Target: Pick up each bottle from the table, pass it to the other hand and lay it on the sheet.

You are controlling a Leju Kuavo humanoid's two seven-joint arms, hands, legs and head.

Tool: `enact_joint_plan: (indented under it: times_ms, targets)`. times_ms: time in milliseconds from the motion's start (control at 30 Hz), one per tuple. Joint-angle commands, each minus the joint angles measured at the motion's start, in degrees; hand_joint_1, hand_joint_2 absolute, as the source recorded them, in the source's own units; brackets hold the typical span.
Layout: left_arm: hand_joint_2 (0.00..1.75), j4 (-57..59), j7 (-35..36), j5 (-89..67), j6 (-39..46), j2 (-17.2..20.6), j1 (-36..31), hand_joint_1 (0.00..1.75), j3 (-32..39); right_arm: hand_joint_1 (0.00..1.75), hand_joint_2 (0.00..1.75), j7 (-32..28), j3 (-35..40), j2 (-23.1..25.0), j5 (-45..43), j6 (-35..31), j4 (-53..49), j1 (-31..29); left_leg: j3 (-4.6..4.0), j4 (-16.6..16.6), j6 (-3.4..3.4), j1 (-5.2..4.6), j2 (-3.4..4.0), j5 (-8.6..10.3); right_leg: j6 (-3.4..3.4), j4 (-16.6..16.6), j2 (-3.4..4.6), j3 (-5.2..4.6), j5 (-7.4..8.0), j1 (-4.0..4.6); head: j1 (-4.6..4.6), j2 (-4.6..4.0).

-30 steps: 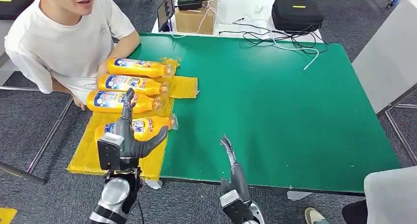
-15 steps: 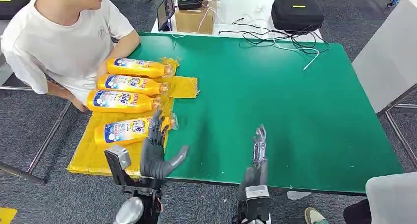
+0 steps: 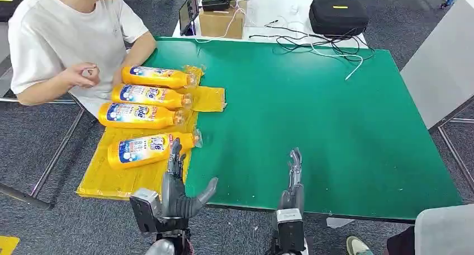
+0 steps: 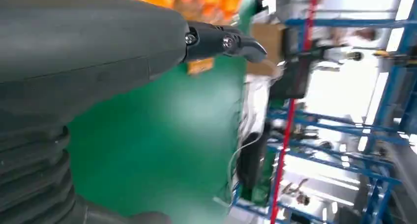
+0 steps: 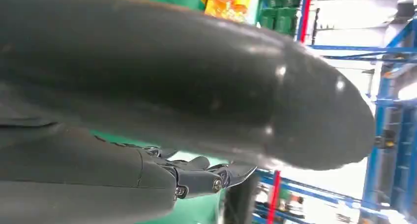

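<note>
Four orange bottles lie on their sides in a row on the yellow sheet (image 3: 112, 179), which covers the left end of the green counter (image 3: 313, 115). All four have their caps pointing toward the counter's middle. The farthest bottle (image 3: 156, 76) lies near the counter's far left corner; the second bottle (image 3: 148, 95) and the third bottle (image 3: 137, 115) lie just beside one another in front of it. The nearest bottle (image 3: 148, 149) lies a little apart from the third, slightly angled, closer to the near edge — its cap reaches the sheet's right border. A smaller flap of the sheet juts out to the right beside the second bottle.

The left hand (image 3: 178, 190) hovers at the counter's near edge, just beside the sheet's near right corner; its fingers point up toward the nearest bottle, the thumb is spread out to the right, and it holds nothing. The right hand (image 3: 293, 179) is also released and carries nothing, its fingers straight and together, pointing away over the near edge, well apart from the bottles.

A person in a white T-shirt (image 3: 61, 39) sits at the counter's left side, one hand raised near the chest. Beyond the far edge, a white table carries a cardboard box (image 3: 222, 21), a black case (image 3: 338, 15) and loose cables.
</note>
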Motion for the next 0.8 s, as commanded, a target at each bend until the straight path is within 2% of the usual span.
enact_joint_plan:
  times_ms: [33,67,100,133,167,200,233,300,367,400,467,533,600,667,800]
  targets:
    - [1.75,5.52,-1.84,-0.36,1.81,-0.57,-2.74,0.0,0.49,0.0,1.75,-1.12,-3.01,-0.08,5.64,-0.26,0.48,-1.49,0.17,-0.06,-0.06,0.02,-0.03,-0.01,-0.08,-0.06,-0.06,0.18,-0.03,0.03,0.0,0.0]
    - [1.75,5.6,-1.84,-0.53,2.49,-0.91,-2.71,0.0,1.42,0.0,1.75,-1.89,-5.01,1.06,8.77,-0.26,0.6,-1.19,0.18,-0.04,-0.06,0.04,-0.01,-0.02,-0.08,-0.07,-0.04,0.19,-0.02,0.05,0.0,0.0]
    - [1.75,5.8,-1.84,-0.49,2.8,-1.15,-2.75,0.0,2.05,0.0,0.0,-1.89,-6.82,1.92,12.85,-0.26,0.52,-0.99,0.21,-0.03,-0.07,0.05,-0.03,-0.03,-0.09,-0.06,-0.06,0.23,-0.04,0.06,0.0,0.02]
    - [1.75,6.8,-1.84,-0.52,2.79,-1.49,-3.19,0.0,3.07,0.0,0.0,-1.89,-9.04,3.59,16.6,-0.26,0.05,-0.56,0.13,-0.05,-0.04,0.02,-0.05,0.01,-0.06,-0.05,-0.07,0.14,-0.01,0.02,0.0,0.0]
    - [1.75,5.74,-1.84,-2.15,4.36,-1.83,-3.05,0.0,4.19,0.0,1.75,-1.89,-8.36,3.27,15.23,-0.26,0.64,-0.95,0.19,0.0,-0.07,0.05,-0.05,-0.04,-0.1,-0.02,-0.08,0.21,-0.05,0.05,0.02,0.0]
    - [1.75,4.08,-1.84,-3.06,4.71,-2.47,-2.31,0.0,6.89,0.0,1.75,-1.89,-6.48,2.22,7.56,1.9,5.68,-3.83,0.13,-0.02,-0.05,0.03,-0.02,-0.02,-0.07,-0.02,-0.03,0.14,-0.03,0.03,0.0,0.0]
    - [1.75,1.16,-1.84,-5.4,5.8,-3.18,-1.14,0.0,9.52,0.0,1.75,-1.83,-4.54,1.56,4.29,4.22,8.12,-5.74,0.12,-0.03,-0.04,0.04,0.18,-0.02,-0.06,-0.05,0.14,0.08,0.03,0.04,0.02,0.0]
    - [1.75,-3.58,-1.84,-7.6,5.48,-3.07,1.03,0.0,11.49,0.0,1.75,-1.89,-1.97,1.71,4.84,3.69,10.13,-8.93,0.15,-0.02,-0.05,0.07,0.25,-0.04,-0.07,-0.06,0.2,0.11,0.05,0.08,0.0,0.0]
    - [1.75,-3.09,-1.84,-7.26,4.26,-2.07,1.81,0.0,10.49,0.0,1.75,-0.02,-1.38,2.08,4.13,4.38,10.01,-11.03,0.17,0.0,-0.07,0.07,0.47,-0.09,-0.1,-0.02,0.41,0.09,0.06,0.07,0.02,0.02]
    - [1.75,-0.01,-1.25,-6.52,2.85,-1.6,0.97,0.0,8.96,0.0,1.75,3.09,-1.95,1.38,1.25,7.51,7.52,-10.98,0.19,0.01,-0.08,0.07,0.46,-0.1,-0.11,0.01,0.41,0.11,0.05,0.08,0.02,0.0]
    - [1.75,5.48,1.62,-7.43,0.43,-0.81,-1.32,0.0,5.04,0.0,1.75,5.01,-3.68,-0.15,1.63,8.83,3.53,-8.93,0.22,-0.04,-0.08,0.04,0.39,-0.07,-0.12,-0.01,0.32,0.15,0.03,0.04,0.0,0.02]
    - [1.75,10.09,4.29,-5.07,-3.35,-1.69,-3.63,0.0,2.74,0.0,1.75,5.63,-6.98,-0.55,3.93,10.03,-0.44,-4.67,0.25,-0.11,-0.05,0.02,-0.22,0.05,-0.08,-0.1,-0.3,0.3,-0.06,0.03,0.0,0.0]
    - [1.75,11.43,1.51,-6.75,-0.66,-2.52,-5.03,0.0,2.59,0.0,1.75,6.22,-9.36,-0.13,3.42,13.04,-0.63,-3.33,0.21,-0.08,-0.03,0.02,-0.45,0.06,-0.05,-0.11,-0.43,0.31,-0.09,0.03,0.02,0.0]
    - [1.75,11.61,-0.18,-8.5,3.1,-2.91,-6.1,0.0,3.78,0.0,1.75,6.57,-8.12,-1.02,6.22,15.58,0.97,-4.13,0.17,-0.04,-0.02,0.01,-0.28,0.03,-0.04,-0.06,-0.25,0.2,-0.06,0.01,0.0,0.0]
    - [1.75,10.82,-0.83,-9.74,4.27,-2.67,-6.36,0.0,4.19,0.0,1.75,6.66,-7.5,-1.02,7.56,16.23,1.92,-4.65,0.21,-0.04,-0.04,0.01,-0.08,-0.01,-0.09,-0.03,-0.13,0.23,-0.06,0.02,0.02,0.0]
